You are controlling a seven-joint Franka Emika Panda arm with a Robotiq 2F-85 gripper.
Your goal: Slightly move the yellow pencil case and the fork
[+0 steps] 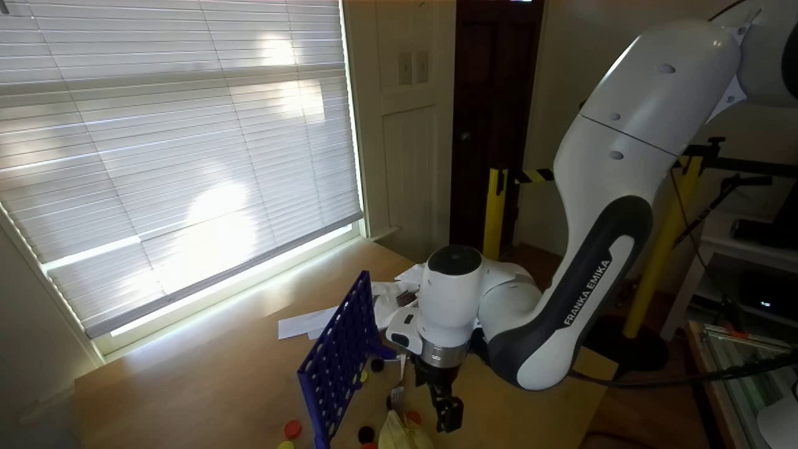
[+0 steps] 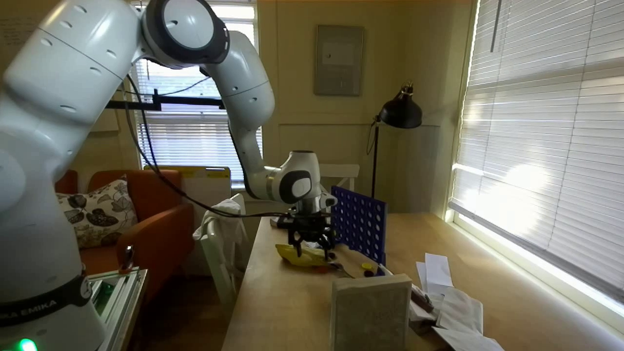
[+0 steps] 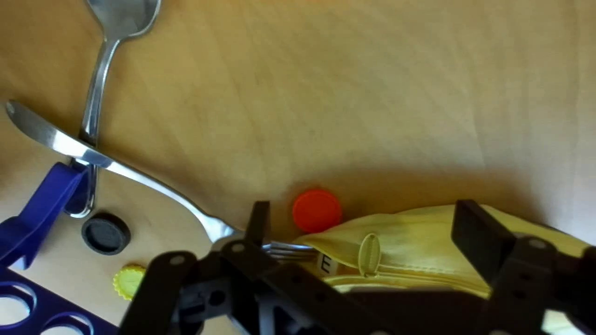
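The gripper (image 3: 363,223) hangs spread wide, empty, presumably to straddle the yellow pencil case (image 3: 419,232) just beside the fork (image 3: 158,184).

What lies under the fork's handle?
In the wrist view, a spoon crosses beneath the fork and shows on both sides; the stretch directly under the fork is covered.

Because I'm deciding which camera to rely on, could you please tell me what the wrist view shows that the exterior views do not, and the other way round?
Only the wrist view makes out the zip pull on the yellow pencil case and a small lettered piece by the fork.

Only the exterior views show the window blinds, the robot arm and the loose papers.

Both kinds of view share the pencil case, the fork, the blue rack and the open gripper.
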